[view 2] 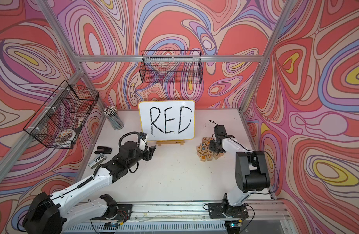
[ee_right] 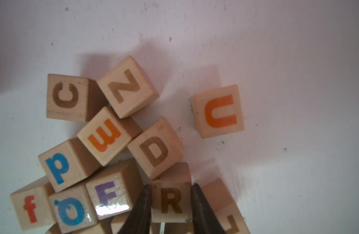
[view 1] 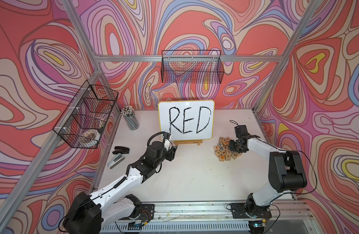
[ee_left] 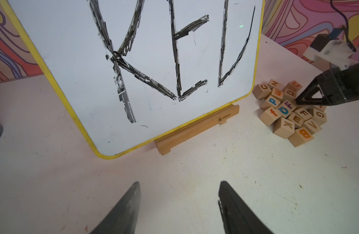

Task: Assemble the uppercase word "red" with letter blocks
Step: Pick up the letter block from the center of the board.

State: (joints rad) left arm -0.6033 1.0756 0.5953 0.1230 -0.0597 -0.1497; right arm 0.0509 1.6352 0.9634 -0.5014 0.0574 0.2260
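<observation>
A pile of letter blocks (view 1: 225, 151) lies on the white table, right of the board. In the right wrist view my right gripper (ee_right: 171, 184) is shut on the R block (ee_right: 170, 200), one finger against each side. The D block (ee_right: 156, 149) lies just beyond it, touching it. The E block (ee_left: 296, 118) shows in the left wrist view, low in the pile, with the right gripper (ee_left: 298, 100) pointing down into the blocks. My left gripper (view 1: 174, 152) hovers over bare table in front of the board. Its fingers (ee_left: 134, 198) stand apart with nothing between them.
The yellow-rimmed white board (view 1: 186, 121) with RED stands on a wooden stand (ee_left: 196, 129) at the back centre. A cup of pencils (view 1: 131, 119) and two staplers (view 1: 121, 150) sit at the left. Wire baskets (view 1: 87, 115) hang on the walls. Other letter cubes such as U (ee_right: 218, 111) surround the R.
</observation>
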